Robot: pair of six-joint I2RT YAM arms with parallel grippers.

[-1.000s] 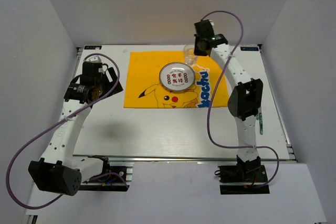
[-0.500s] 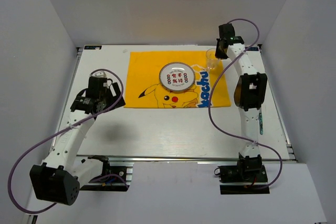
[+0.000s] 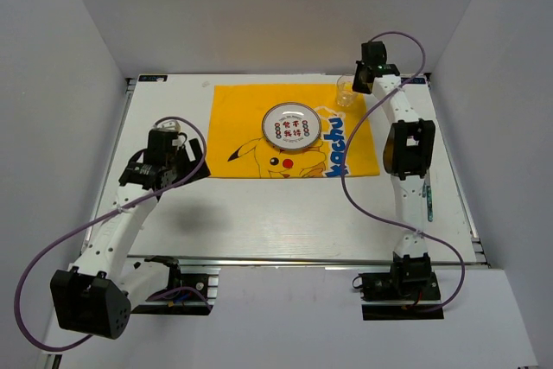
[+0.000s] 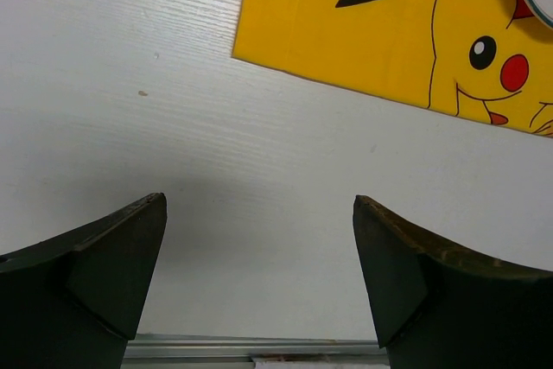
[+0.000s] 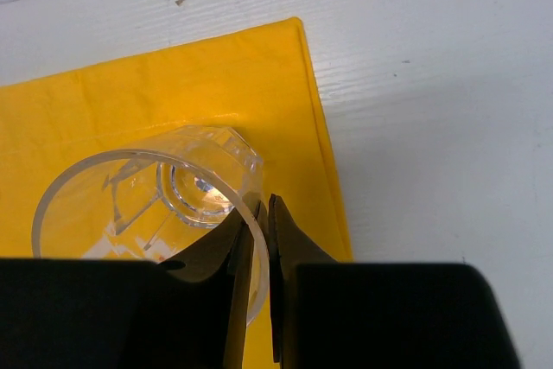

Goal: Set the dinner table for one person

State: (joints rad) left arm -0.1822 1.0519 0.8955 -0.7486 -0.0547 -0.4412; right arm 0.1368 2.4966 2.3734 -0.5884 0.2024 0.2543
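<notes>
The dinner table (image 3: 285, 213) is a white top with a yellow Pikachu mat (image 3: 242, 123) at the back centre. A round plate with red characters (image 3: 291, 127) sits on the mat. My right gripper (image 3: 359, 84) is shut on the rim of a clear glass (image 3: 346, 90) over the mat's back right corner. In the right wrist view the gripper (image 5: 263, 205) pinches the wall of the tilted glass (image 5: 130, 196), one finger inside and one outside. My left gripper (image 3: 192, 163) hangs open and empty over bare table (image 4: 259, 200), off the mat's front left corner (image 4: 285, 41).
A thin bluish-green item (image 3: 429, 200) lies near the table's right edge, beside the right arm. Metal rails (image 3: 302, 258) border the table, and white walls enclose it on three sides.
My right gripper has carried the glass from above the plate's back edge rightward to the mat's back right corner. The left arm has drawn back toward the front and slightly right.
</notes>
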